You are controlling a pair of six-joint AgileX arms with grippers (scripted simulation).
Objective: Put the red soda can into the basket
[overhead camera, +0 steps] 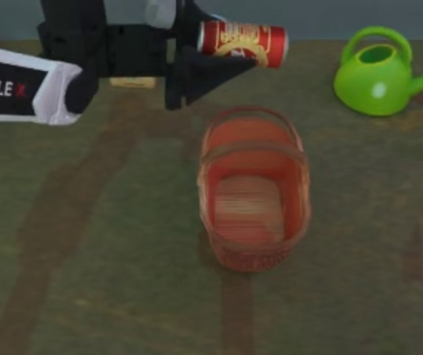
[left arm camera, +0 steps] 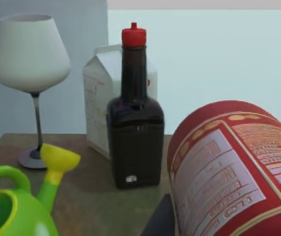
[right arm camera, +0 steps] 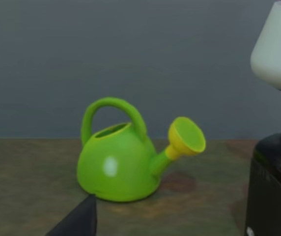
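My left gripper (overhead camera: 222, 41) is shut on the red soda can (overhead camera: 245, 43), which lies sideways in it with its silver top toward the left. The can hangs beyond the far end of the orange woven basket (overhead camera: 302, 185), not over its opening. The basket stands at mid-table with its hoop handle (overhead camera: 252, 112) up. In the left wrist view the can (left arm camera: 234, 167) fills the near corner beside one dark finger (left arm camera: 157, 221). My right gripper is out of the top view; its wrist view shows one dark fingertip (right arm camera: 84, 219) with nothing against it.
A green watering can (overhead camera: 378, 78) with a yellow spout stands at the back right. The left wrist view shows a dark bottle with a red cap (left arm camera: 134, 137), a milk carton (left arm camera: 98, 98) and a white wine glass (left arm camera: 30, 54) behind it.
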